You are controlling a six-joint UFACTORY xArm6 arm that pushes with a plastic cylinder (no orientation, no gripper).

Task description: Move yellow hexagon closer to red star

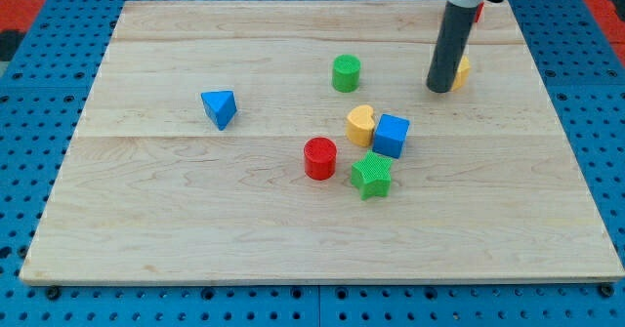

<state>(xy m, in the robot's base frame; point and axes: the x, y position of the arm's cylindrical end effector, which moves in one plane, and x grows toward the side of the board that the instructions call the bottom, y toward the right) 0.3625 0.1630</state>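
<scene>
Board: pale wooden table top (146,220) on a blue pegboard (29,102); you see all four of its edges.
Yellow hexagon (462,70): far right of the board, mostly hidden behind the rod, only a yellow sliver showing; shape not clear from here.
My tip (440,87): you have it touching or just beside the yellow block's left side; the rod carries no pincer, so there is no open or closed state to tell.
Red star (478,13): only a red scrap at the far edge, just beyond the yellow block, largely hidden by the arm.
Green cylinder (346,73): left of my tip, apart from it.
Centre cluster: yellow heart (360,125) touching blue cube (391,136); green star (372,175) and red cylinder (319,158) just nearer.
Blue triangle (220,107): alone, well to the left.
Open room: you have bare wood along the near edge and right edge.
</scene>
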